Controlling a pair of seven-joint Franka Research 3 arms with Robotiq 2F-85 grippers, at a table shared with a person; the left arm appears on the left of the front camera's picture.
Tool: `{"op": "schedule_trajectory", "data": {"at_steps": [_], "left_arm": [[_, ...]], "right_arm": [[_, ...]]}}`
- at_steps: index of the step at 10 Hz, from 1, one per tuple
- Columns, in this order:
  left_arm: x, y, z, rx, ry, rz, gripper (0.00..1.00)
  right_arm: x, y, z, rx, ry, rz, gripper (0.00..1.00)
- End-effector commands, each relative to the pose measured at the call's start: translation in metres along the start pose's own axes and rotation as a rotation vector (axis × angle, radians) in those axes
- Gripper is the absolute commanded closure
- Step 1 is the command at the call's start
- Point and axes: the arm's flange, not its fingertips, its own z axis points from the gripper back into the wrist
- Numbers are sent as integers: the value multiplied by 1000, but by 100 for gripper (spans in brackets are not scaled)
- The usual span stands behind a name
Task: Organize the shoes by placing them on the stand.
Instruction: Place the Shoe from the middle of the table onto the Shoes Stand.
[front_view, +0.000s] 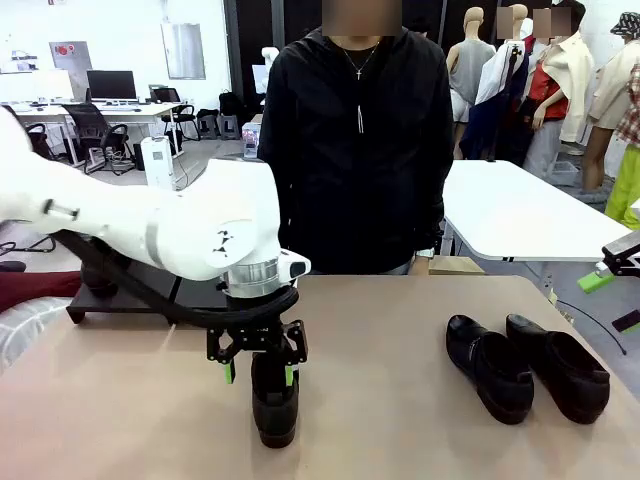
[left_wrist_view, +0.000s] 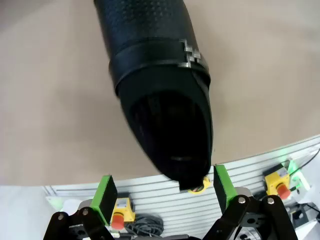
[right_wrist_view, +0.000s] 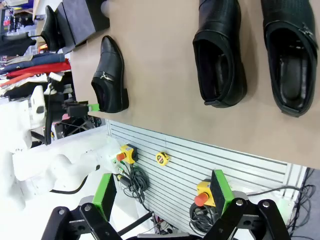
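Note:
A glossy black shoe (front_view: 275, 408) lies near the table's front edge with its heel toward me. My left gripper (front_view: 260, 373) hangs open just over its heel end. In the left wrist view the shoe (left_wrist_view: 160, 100) has its heel between the green pads (left_wrist_view: 107, 197), and my left gripper (left_wrist_view: 165, 192) stands apart from the leather. Two more shoes (front_view: 490, 368) (front_view: 560, 365) lie side by side on the right. My right gripper (front_view: 612, 300) is open at the right edge, above and short of that pair (right_wrist_view: 220, 55) (right_wrist_view: 290, 55); nothing lies in my right gripper (right_wrist_view: 162, 192). The black stand (front_view: 130, 292) sits at back left.
A person in a black jacket (front_view: 355, 150) stands at the far side of the table. In the right wrist view another dark shoe (right_wrist_view: 50, 27) lies by the stand (right_wrist_view: 82, 15). The brown tabletop (front_view: 400, 400) is bare between the single shoe and the pair.

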Motion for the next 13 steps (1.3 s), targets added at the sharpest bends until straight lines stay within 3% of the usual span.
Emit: {"op": "schedule_trajectory", "data": {"at_steps": [1,6,9,13], "left_arm": [[1,-4,-5,31,18,52,0],[4,14,-40,56,66,106,0],[7,26,-46,19,-59,124,0],[15,28,-51,18,-56,108,0]], "right_arm": [[0,1,2,-4,8,-7,0],[0,1,2,-4,8,-7,0],[0,1,2,-4,8,-7,0],[0,1,2,-4,8,-7,0]]}}
